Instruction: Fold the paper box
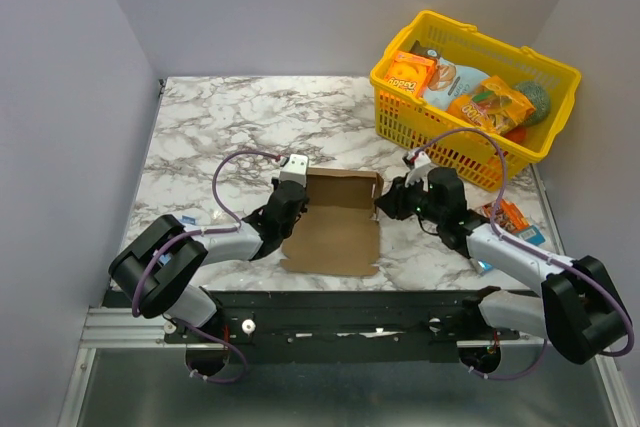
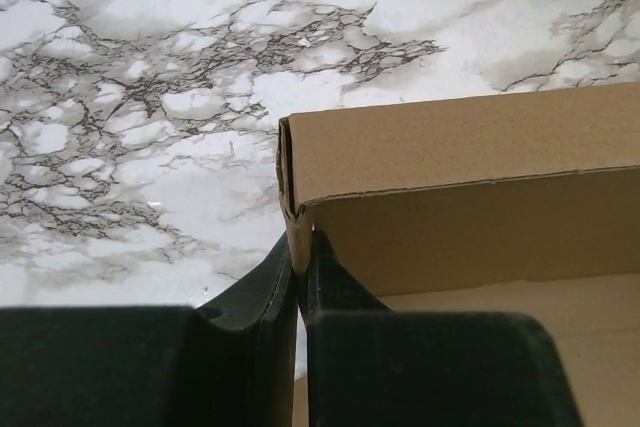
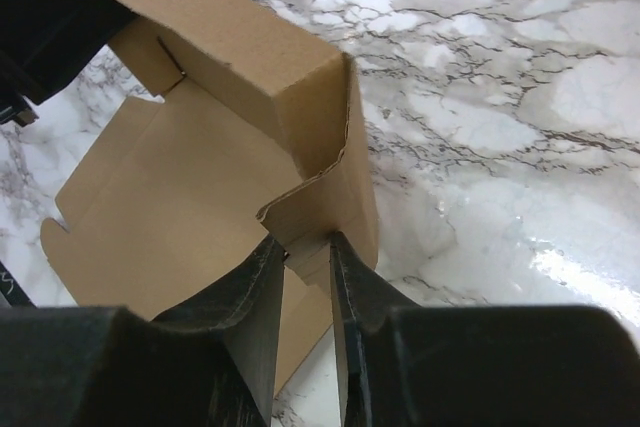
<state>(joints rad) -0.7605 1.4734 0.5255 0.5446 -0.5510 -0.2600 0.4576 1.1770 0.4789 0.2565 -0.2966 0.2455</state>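
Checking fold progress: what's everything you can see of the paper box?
The paper box is plain brown, unprinted thin cardboard, half folded: base flat on the marble table, far wall raised, near flap with notched tabs lying flat. The left gripper pinches its upright left corner; the right gripper is closing on the folded right corner.

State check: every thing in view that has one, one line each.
Brown cardboard box blank: partly folded, far wall raised, base lying flat.
Left claw: shut on the box's left wall.
Right claw: closing on the box's right flap.
Yellow plastic basket: upright, loaded with snack packets.
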